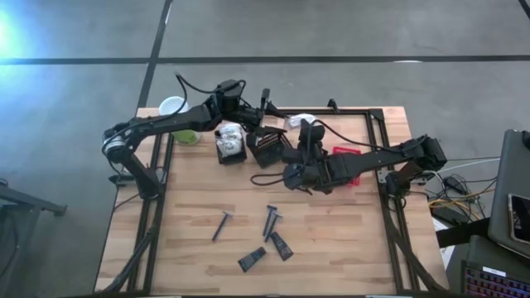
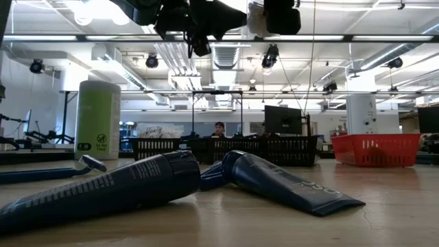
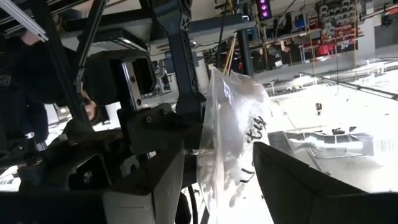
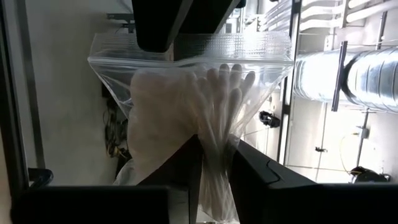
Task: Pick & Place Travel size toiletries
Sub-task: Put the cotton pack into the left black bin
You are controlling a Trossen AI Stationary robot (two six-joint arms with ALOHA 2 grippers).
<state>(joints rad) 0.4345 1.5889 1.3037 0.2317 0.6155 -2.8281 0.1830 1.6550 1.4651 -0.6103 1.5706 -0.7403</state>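
Right wrist view, fingers (image 4: pixel 214 165) pinching clear bag (image 4: pixel 193 93)

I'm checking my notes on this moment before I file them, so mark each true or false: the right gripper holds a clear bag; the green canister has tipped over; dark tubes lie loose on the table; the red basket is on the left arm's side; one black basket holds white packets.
1. The right gripper pinches a clear bag of white sticks. True.
2. The green canister has tipped over. False: it stands upright.
3. Dark tubes lie loose on the table, outside the baskets. True.
4. The red basket is on the left arm's side. False: it sits on the right arm's side, partly under that arm.
5. One black basket holds white packets. True.
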